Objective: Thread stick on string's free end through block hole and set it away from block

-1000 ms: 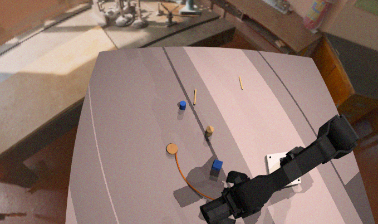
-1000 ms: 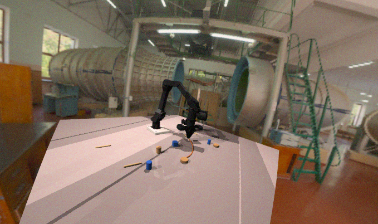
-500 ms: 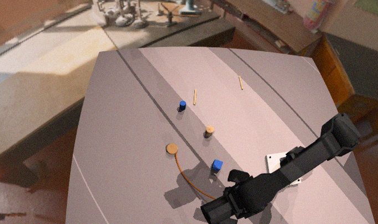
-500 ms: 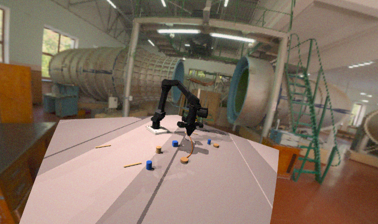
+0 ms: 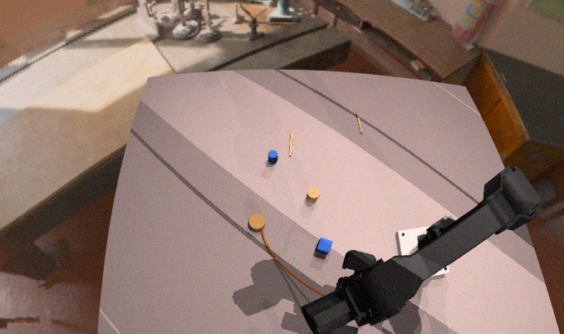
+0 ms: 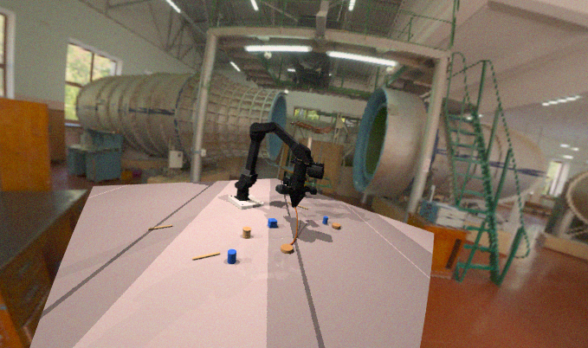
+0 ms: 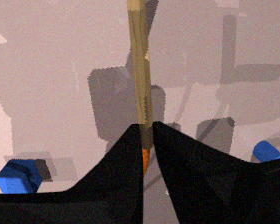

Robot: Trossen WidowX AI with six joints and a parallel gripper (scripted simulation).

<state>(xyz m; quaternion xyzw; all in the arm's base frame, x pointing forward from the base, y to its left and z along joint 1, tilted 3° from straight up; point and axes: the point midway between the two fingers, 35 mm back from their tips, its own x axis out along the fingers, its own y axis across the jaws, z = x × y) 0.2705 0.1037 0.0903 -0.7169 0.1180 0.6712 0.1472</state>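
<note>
My gripper [image 6: 294, 206] [image 7: 145, 130] is shut on the pale wooden stick [image 7: 141, 65], near its string end, and holds it above the table. The stick reaches forward from the fingertips in the wrist view. The orange string [image 5: 277, 260] [image 6: 297, 222] [image 7: 145, 159] runs from the fingers to the round wooden button [image 5: 257, 223] [image 6: 287, 248] on the table. A blue block [image 5: 324, 247] [image 6: 272, 223] [image 7: 18, 177] stands on the table beside the gripper. I cannot make out a hole through it. The arm hides the fingertips in the top view.
A tan cylinder [image 5: 312, 194] [image 6: 247, 233] and a blue cylinder [image 5: 272, 157] [image 6: 231, 256] stand apart. Two loose sticks [image 5: 291, 144] [image 5: 360, 124] lie beyond them. Another blue cylinder [image 6: 326, 220] [image 7: 268, 151] stands near a wooden disc [image 6: 336, 226].
</note>
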